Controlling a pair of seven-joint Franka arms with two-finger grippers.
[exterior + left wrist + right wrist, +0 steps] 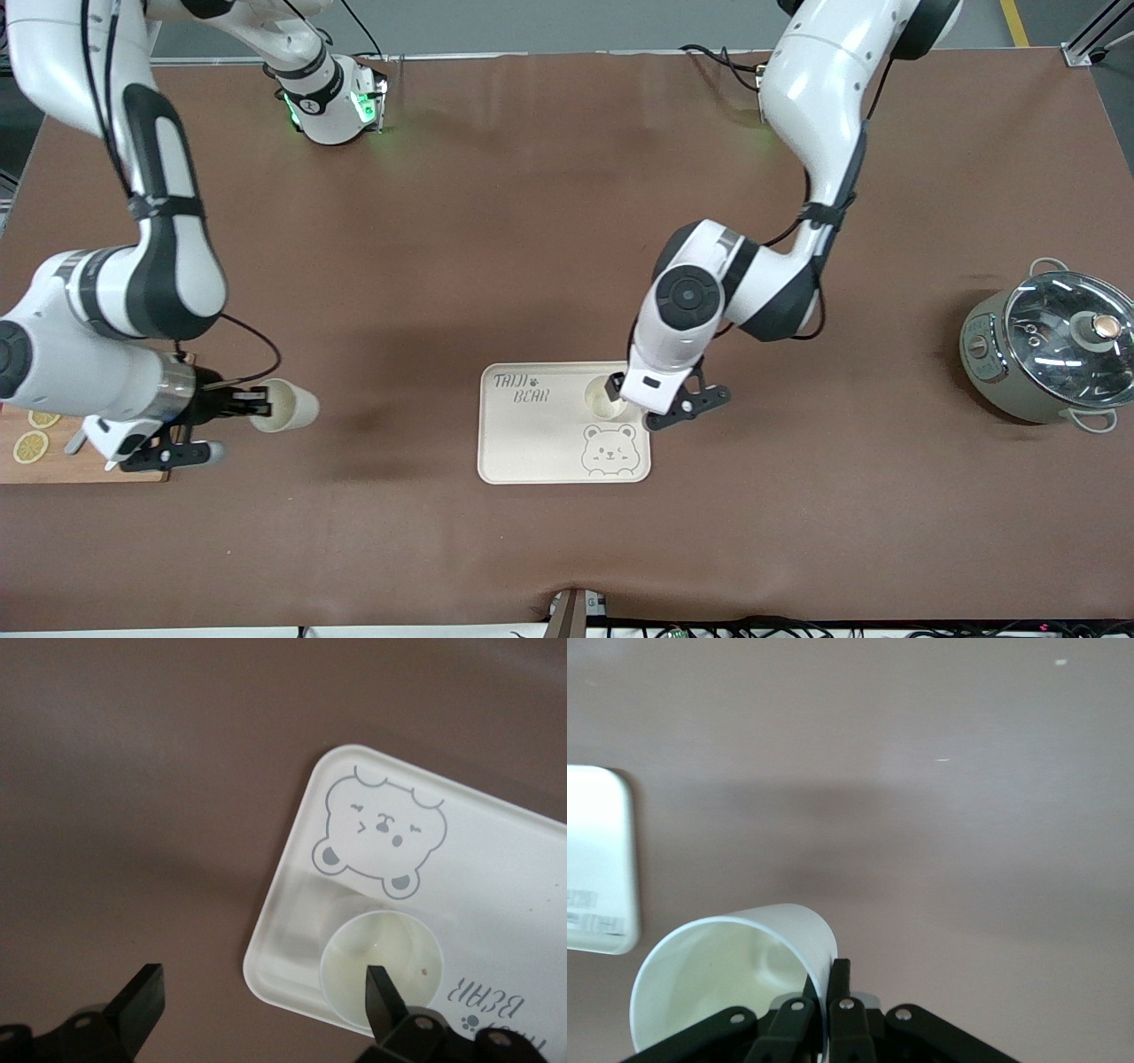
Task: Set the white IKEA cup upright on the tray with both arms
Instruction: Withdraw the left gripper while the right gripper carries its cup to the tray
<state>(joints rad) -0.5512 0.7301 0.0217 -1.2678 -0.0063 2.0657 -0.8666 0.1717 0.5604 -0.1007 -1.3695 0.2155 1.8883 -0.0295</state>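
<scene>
A white cup [605, 399] stands upright on the cream tray [564, 443], by the edge toward the left arm's end; it shows in the left wrist view as cup [381, 967] on tray [496, 868]. My left gripper [620, 390] [263, 1001] hangs open over it, with one finger [383, 997] above the cup's mouth and the other over bare table. My right gripper [261, 406] [830, 979] is shut on the wall of a second white cup [285, 405] [726, 974]. That cup is held on its side beside the cutting board.
A wooden cutting board [53, 461] with lemon slices lies under the right arm. A grey pot with a glass lid [1054, 346] stands toward the left arm's end. The tray's corner [598, 859] shows in the right wrist view.
</scene>
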